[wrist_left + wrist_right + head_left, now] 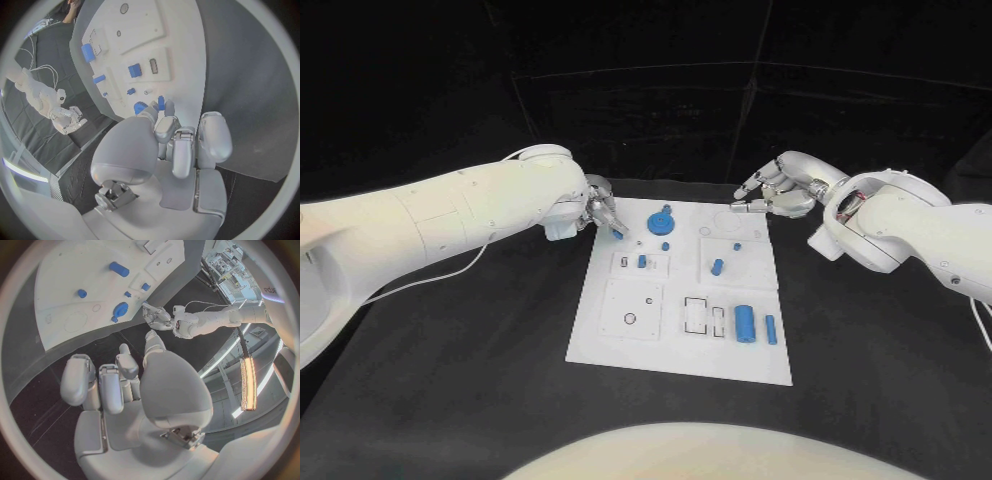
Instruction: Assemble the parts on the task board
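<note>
The white task board [632, 335] lies mid-table. My left hand [599, 215] hovers at its far left corner and pinches a small blue part [617, 234] in its fingertips; the left wrist view shows that part [160, 103] just past the thumb. My right hand [776, 190] hangs over the far right corner, fingers bent and closed, with nothing in them. On the board are a round blue knob [661, 214], a blue oblong piece [718, 267], a blue block [744, 320] and a blue cylinder [770, 329].
Small blue pieces [642, 263] sit in the board's middle recesses. A white cable [437, 275] hangs in the air under my left arm. The right wrist view shows the knob [120, 309] and my left hand [159, 317] beyond it.
</note>
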Action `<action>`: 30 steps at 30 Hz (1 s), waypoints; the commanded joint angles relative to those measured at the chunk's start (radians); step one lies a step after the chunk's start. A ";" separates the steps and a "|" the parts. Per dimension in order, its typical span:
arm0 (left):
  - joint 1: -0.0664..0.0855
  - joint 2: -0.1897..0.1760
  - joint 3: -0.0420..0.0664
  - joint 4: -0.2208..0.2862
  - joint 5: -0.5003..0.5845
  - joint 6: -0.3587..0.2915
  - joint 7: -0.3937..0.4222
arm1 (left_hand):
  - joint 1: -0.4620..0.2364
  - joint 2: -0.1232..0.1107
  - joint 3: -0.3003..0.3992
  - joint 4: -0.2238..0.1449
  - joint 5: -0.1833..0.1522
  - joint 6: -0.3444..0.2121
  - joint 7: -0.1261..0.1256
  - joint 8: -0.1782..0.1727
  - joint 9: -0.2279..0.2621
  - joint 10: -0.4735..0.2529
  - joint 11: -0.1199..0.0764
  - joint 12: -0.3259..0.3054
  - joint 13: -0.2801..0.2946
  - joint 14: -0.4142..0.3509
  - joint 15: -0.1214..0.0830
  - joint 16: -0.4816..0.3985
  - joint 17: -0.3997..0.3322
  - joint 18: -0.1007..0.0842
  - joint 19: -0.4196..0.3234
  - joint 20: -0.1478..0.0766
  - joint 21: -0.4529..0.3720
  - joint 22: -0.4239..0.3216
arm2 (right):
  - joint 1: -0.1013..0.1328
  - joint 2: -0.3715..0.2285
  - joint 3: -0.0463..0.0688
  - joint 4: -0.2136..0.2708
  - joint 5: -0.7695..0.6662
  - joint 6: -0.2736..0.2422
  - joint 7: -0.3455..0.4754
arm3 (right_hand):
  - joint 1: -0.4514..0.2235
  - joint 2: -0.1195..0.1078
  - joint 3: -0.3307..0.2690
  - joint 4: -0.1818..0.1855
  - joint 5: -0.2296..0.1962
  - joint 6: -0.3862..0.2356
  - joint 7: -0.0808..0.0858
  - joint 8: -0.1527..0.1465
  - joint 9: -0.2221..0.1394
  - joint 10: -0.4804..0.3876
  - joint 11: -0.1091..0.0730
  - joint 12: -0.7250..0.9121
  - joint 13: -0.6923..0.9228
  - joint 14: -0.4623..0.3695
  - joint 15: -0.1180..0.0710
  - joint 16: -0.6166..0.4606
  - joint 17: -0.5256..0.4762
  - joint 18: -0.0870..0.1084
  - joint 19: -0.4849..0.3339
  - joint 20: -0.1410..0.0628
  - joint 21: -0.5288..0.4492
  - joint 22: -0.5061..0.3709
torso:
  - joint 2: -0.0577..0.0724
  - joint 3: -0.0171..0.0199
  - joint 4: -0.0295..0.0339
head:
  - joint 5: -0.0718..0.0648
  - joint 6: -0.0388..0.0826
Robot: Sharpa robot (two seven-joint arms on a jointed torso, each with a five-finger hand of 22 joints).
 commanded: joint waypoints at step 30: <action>-0.065 -0.135 -0.002 0.246 -0.073 -0.192 0.005 | -0.040 -0.028 0.134 -0.090 0.005 0.016 -0.010 0.025 0.009 0.014 -0.003 0.003 0.005 0.106 -0.004 0.003 0.263 0.004 0.009 -0.005 0.002 0.010 | 0.001 0.000 0.000 -0.006 0.007 0.011 0.013 | 0.010 0.003 -0.003 0.004 0.005 -0.006 0.001 0.006 0.000 -0.002 0.002 0.003 0.001 0.060 -0.006 -0.005 0.055 0.006 0.000 -0.004 -0.006 0.000 | 0.001 0.0005 -0.0006 | 0.012 -0.005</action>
